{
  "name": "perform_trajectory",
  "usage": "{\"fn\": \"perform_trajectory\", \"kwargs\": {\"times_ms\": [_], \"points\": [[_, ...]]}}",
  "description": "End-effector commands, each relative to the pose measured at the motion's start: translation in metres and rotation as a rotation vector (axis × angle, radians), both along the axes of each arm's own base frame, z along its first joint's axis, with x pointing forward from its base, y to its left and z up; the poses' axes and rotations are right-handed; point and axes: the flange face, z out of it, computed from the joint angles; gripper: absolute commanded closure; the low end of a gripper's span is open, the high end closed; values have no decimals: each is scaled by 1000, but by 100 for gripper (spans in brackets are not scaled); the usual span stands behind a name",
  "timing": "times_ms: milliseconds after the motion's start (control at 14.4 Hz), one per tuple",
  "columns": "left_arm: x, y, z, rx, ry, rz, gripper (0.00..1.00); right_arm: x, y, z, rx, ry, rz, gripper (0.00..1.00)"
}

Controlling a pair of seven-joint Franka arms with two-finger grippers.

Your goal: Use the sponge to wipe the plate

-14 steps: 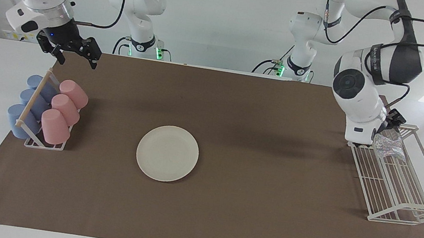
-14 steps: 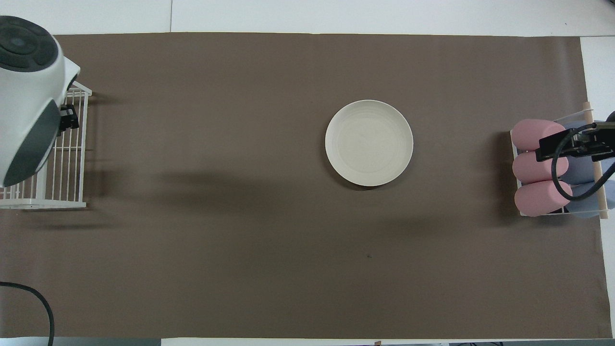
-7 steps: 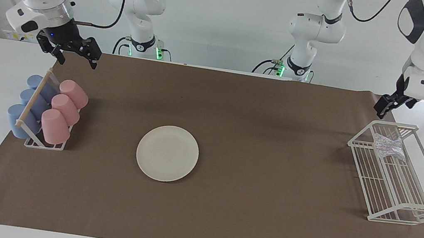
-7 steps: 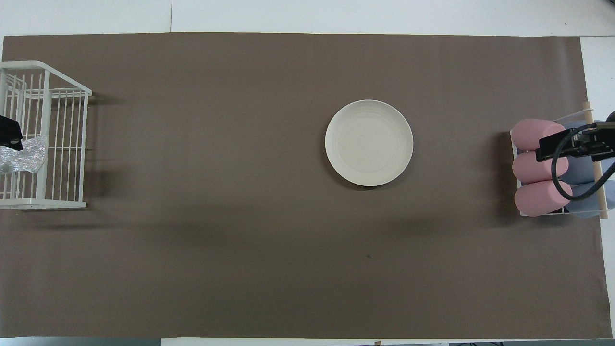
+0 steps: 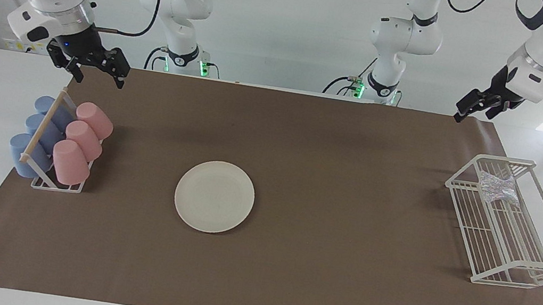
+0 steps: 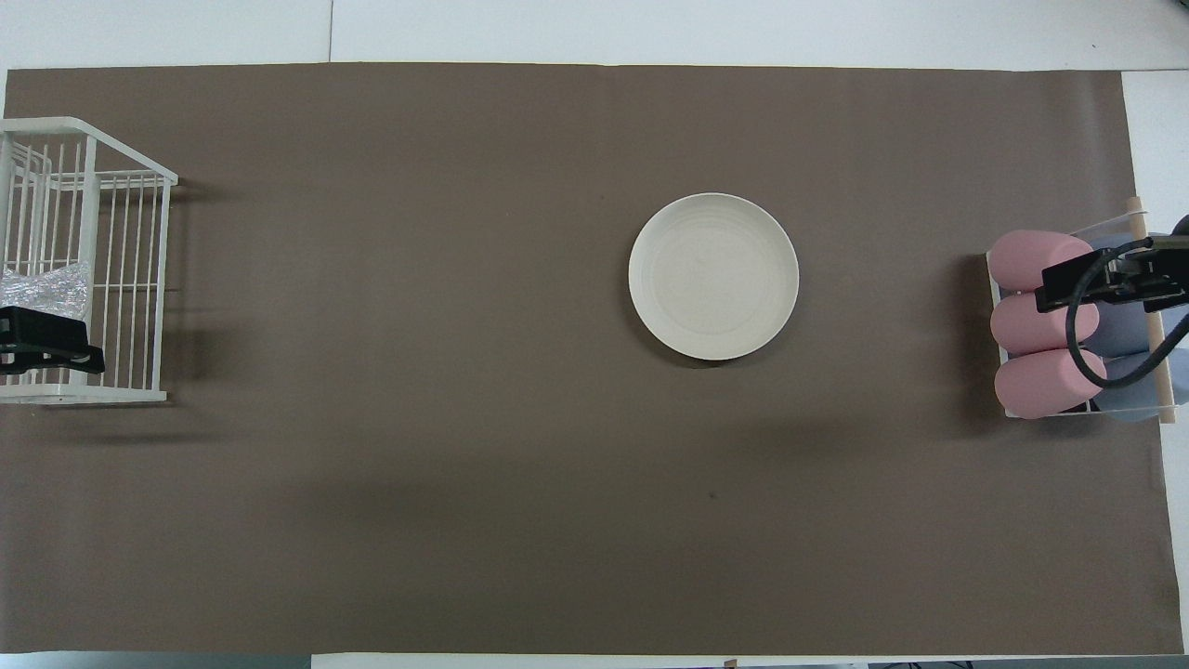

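Note:
The cream-white plate (image 5: 214, 196) (image 6: 713, 276) lies flat on the brown mat near the middle of the table. The silvery sponge (image 5: 499, 187) (image 6: 45, 290) sits in the white wire rack (image 5: 529, 265) (image 6: 130, 279) at the left arm's end, at the rack's end nearer the robots. My left gripper (image 5: 464, 112) (image 6: 56, 340) hangs open and empty, raised above the mat's edge close to that rack end, apart from the sponge. My right gripper (image 5: 98, 76) (image 6: 1059, 286) waits open and empty in the air above the middle of the cup holder.
A small holder (image 5: 56, 185) at the right arm's end carries three pink cups (image 5: 82, 143) and three blue cups (image 5: 37, 136) lying on their sides. The brown mat (image 5: 352, 186) covers most of the white table.
The left arm has risen out of the wire rack and drawn back toward the robots, empty. The sponge stays in the rack. The right arm has not moved.

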Motion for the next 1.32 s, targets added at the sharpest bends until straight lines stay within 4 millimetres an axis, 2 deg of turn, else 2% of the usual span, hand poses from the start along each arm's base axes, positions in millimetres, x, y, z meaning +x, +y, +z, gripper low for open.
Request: {"fn": "perform_trajectory", "kwargs": {"times_ms": [0,348,487,627,766,1045,1253], "points": [[10,2,-15,-15,-7,8,0,-5,1,2,16,-15,-19,0],[55,-9,15,6,-5,0,0,-5,0,2,17,-13,-21,0],[44,-11,19,0,-8,-20,0,-5,1,2,15,-13,-37,0],[36,-14,5,-1,25,-26,0,-5,1,2,15,-13,-37,0],[37,-19,6,1,17,-37,0,-5,1,2,15,-13,-37,0],[33,-16,15,0,-8,-29,0,-5,2,2,15,-13,-36,0],[33,-17,15,0,-7,-30,0,-4,4,2,15,-16,-31,0]]}}
